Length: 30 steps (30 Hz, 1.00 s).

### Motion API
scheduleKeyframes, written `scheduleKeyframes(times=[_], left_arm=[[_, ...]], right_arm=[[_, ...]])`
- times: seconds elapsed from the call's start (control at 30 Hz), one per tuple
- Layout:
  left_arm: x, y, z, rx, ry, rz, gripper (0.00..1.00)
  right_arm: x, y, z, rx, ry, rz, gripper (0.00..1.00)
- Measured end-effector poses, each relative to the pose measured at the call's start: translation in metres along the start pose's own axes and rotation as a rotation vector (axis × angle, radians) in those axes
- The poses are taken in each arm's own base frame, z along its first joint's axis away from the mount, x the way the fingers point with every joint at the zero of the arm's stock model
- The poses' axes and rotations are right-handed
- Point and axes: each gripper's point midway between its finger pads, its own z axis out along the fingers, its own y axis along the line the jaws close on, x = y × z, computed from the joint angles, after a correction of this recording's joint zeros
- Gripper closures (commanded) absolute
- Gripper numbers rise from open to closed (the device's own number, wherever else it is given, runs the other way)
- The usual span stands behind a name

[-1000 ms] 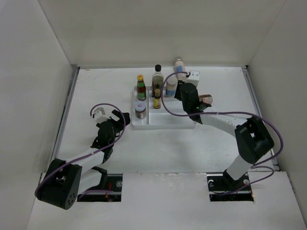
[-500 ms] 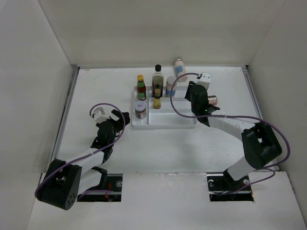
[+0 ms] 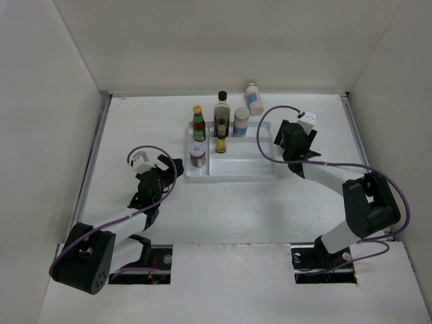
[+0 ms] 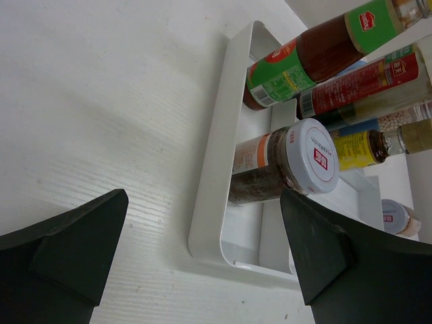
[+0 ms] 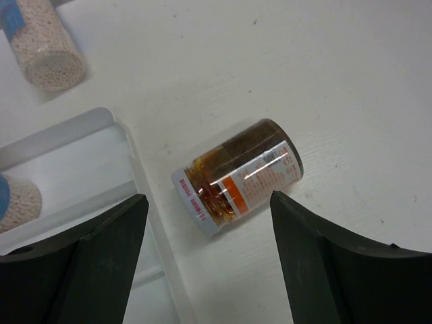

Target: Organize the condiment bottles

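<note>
The white tray (image 3: 233, 169) holds a yellow-capped red sauce bottle (image 3: 198, 123), a tall dark black-capped bottle (image 3: 221, 110), a small yellow-capped dark bottle (image 3: 221, 139), a pale shaker (image 3: 241, 122) and a short white-lidded jar (image 3: 197, 156). Another pale shaker (image 3: 254, 98) lies behind the tray. My right gripper (image 3: 297, 138) is open above a short amber jar (image 5: 236, 177) that lies on its side on the table just right of the tray rim (image 5: 131, 169); the arm hides this jar in the top view. My left gripper (image 3: 162, 169) is open and empty, left of the tray.
White walls close in the table on the left, back and right. In the left wrist view the short jar (image 4: 283, 162) stands in the tray's near-left compartment behind the rim (image 4: 216, 182). The right wrist view shows the back shaker (image 5: 44, 47) and the tray shaker (image 5: 13, 202).
My right gripper has moved right, from over the tray's right part to above the lying amber jar, which it now covers in the top view. The left arm has not moved.
</note>
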Motion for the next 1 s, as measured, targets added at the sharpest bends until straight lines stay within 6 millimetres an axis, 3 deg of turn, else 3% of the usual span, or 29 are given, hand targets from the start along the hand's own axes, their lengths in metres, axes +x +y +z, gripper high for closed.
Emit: scheduleKeyframes(times=[0.1, 0.3, 0.63, 1.0], left_arm=[[0.0, 0.0, 0.0, 0.0, 0.0, 0.0, 0.0], [0.0, 0.0, 0.0, 0.0, 0.0, 0.0, 0.0], [0.001, -0.001, 0.0, 0.003, 0.004, 0.0, 0.0], [0.001, -0.001, 0.0, 0.005, 0.006, 0.0, 0.0]], right_arm=[[0.005, -0.002, 0.0, 0.006, 0.014, -0.006, 0.19], [0.011, -0.006, 0.002, 0.021, 0.032, -0.004, 0.05], [0.043, -0.02, 0.016, 0.079, 0.145, -0.066, 0.01], [0.046, -0.017, 0.036, 0.039, 0.206, 0.113, 0.0]])
